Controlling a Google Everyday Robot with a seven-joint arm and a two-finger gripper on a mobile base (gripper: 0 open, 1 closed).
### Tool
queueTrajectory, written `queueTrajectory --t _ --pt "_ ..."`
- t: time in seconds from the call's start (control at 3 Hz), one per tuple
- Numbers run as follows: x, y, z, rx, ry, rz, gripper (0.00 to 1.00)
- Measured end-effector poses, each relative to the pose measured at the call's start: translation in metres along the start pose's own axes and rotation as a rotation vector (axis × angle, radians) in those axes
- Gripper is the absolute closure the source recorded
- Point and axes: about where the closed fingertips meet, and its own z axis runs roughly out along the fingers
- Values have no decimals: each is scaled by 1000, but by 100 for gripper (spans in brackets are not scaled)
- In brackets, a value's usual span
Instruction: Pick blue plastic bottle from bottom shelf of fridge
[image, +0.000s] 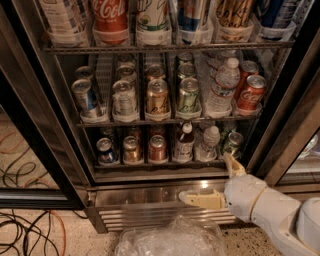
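Observation:
The blue plastic bottle (184, 143), with a white cap and a dark body, stands upright on the bottom shelf (150, 164) of the fridge (45, 130), fourth lane from the left. My gripper (205, 176) is open, in front of the fridge's steel base, below and slightly right of the bottle. One cream finger (233, 166) points up at the shelf's front rail. The other finger (199, 199) points left along the base. The gripper holds nothing and does not touch the bottle.
On the bottom shelf a red can (157, 148) stands left of the bottle and a clear water bottle (208, 143) right of it. Crumpled clear plastic (170, 239) lies low in front. Cables (25, 220) lie on the floor at left. The black door frame (280, 145) stands at right.

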Motion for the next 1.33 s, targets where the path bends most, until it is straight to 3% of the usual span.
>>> queueTrajectory --t 0.33,0.67,1.0,1.33 --pt "18 12 22 50 -41 100 0" --pt "18 12 22 50 -42 100 0" --pt "21 9 25 88 -71 85 0" --pt "15 1 28 179 -129 -25 0"
